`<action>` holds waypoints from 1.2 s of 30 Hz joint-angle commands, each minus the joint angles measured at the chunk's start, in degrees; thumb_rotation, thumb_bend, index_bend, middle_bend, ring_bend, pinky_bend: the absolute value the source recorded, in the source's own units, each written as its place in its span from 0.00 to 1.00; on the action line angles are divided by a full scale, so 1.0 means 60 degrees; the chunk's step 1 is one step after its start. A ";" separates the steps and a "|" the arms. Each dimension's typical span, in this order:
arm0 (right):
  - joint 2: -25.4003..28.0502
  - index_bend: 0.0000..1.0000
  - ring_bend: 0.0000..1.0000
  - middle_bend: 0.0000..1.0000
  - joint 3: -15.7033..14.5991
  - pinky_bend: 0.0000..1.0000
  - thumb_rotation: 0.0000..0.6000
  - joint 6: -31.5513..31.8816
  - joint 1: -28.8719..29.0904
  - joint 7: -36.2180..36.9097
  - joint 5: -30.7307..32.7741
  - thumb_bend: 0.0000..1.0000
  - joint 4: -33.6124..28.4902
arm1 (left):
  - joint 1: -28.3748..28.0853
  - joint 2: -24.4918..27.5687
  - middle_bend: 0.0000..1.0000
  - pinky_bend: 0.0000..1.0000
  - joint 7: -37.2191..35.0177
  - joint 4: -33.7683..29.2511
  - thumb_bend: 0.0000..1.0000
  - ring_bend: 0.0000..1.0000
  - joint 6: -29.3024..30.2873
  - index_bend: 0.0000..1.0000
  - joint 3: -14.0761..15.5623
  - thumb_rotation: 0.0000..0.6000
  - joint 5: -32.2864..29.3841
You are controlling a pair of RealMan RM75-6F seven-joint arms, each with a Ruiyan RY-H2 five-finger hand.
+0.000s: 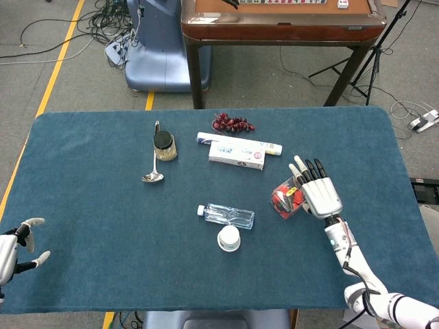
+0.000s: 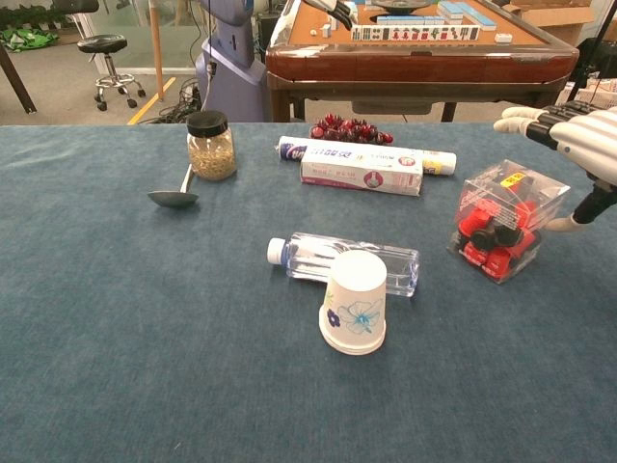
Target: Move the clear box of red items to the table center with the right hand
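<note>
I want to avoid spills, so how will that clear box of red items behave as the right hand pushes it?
The clear box looks rigid and light, so it should slide easily on the cloth. It sits flat on the cloth against the right hand, so it is unlikely to tip. The loose red pieces inside will probably shift.
</note>
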 commanded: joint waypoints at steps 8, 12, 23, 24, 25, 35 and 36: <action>-0.0452 0.00 0.00 0.00 0.0325 0.03 1.00 -0.0508 0.0715 -0.0277 0.0476 0.00 0.0438 | 0.0029 0.0042 0.67 0.85 -0.0025 -0.0023 0.02 0.56 0.0003 0.31 -0.0008 1.00 -0.0041; -0.0673 0.00 0.00 0.00 0.0414 0.03 1.00 -0.0692 0.0998 -0.0334 0.0629 0.00 0.0668 | 0.0047 0.0078 0.67 0.85 -0.0087 -0.0018 0.02 0.56 0.0009 0.31 -0.0023 1.00 -0.0078; -0.1238 0.00 0.00 0.00 0.0580 0.03 1.00 -0.1045 0.1705 -0.0533 0.0980 0.00 0.1204 | 0.0090 0.0140 0.67 0.85 -0.0189 -0.0008 0.02 0.56 0.0010 0.31 -0.0043 1.00 -0.0149; -0.1281 0.00 0.00 0.00 0.0589 0.03 1.00 -0.1040 0.1754 -0.0532 0.0978 0.00 0.1229 | 0.0092 0.0145 0.67 0.85 -0.0197 -0.0010 0.02 0.56 0.0004 0.31 -0.0046 1.00 -0.0159; -0.1325 0.00 0.00 0.00 0.0597 0.03 1.00 -0.1034 0.1803 -0.0532 0.0975 0.00 0.1254 | 0.0094 0.0149 0.67 0.85 -0.0201 -0.0010 0.02 0.56 0.0002 0.31 -0.0048 1.00 -0.0167; -0.1821 0.00 0.00 0.00 0.0752 0.03 1.00 -0.1240 0.2404 -0.0809 0.1246 0.00 0.1590 | 0.0133 0.0188 0.67 0.85 -0.0192 -0.0016 0.02 0.56 0.0036 0.31 -0.0075 1.00 -0.0215; -0.1866 0.00 0.00 0.00 0.0773 0.03 1.00 -0.1248 0.2451 -0.0811 0.1274 0.00 0.1617 | 0.0135 0.0190 0.67 0.85 -0.0195 -0.0018 0.02 0.56 0.0037 0.31 -0.0080 1.00 -0.0222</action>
